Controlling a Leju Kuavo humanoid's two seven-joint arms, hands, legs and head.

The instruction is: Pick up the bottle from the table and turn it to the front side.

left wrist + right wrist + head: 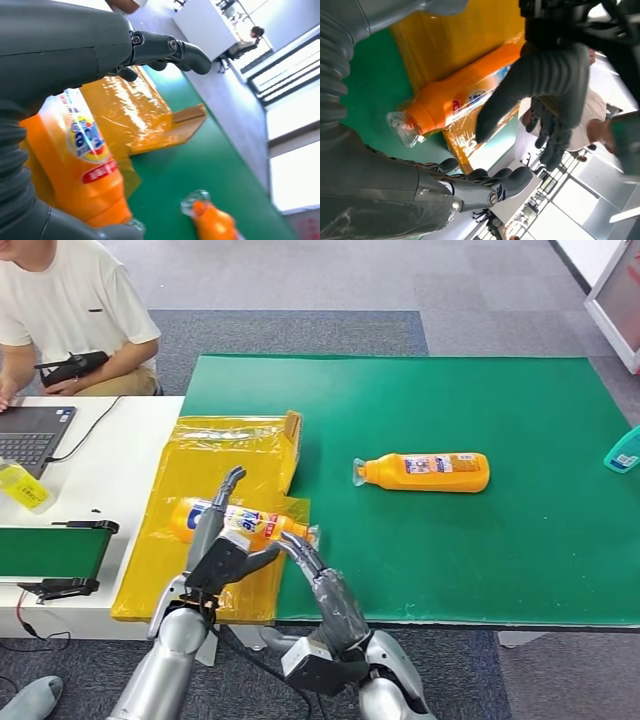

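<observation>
Head view: the left hand [219, 555] hovers with fingers spread over the bottle [238, 521], gripping nothing. The right hand [321, 585] reaches toward the clear cap, fingers apart, also empty. That bottle lies on its side on a yellow-taped cardboard box at the green mat's [468, 540] near-left edge. Stiff, smooth plastic, I'd guess slippery and moderately heavy; the mid-body is the surest hold. Its label has blue lettering I can't read. A second bottle [426, 472] lies well apart.

Office: carpet floor [302, 280], laptop [30, 432] desk
</observation>
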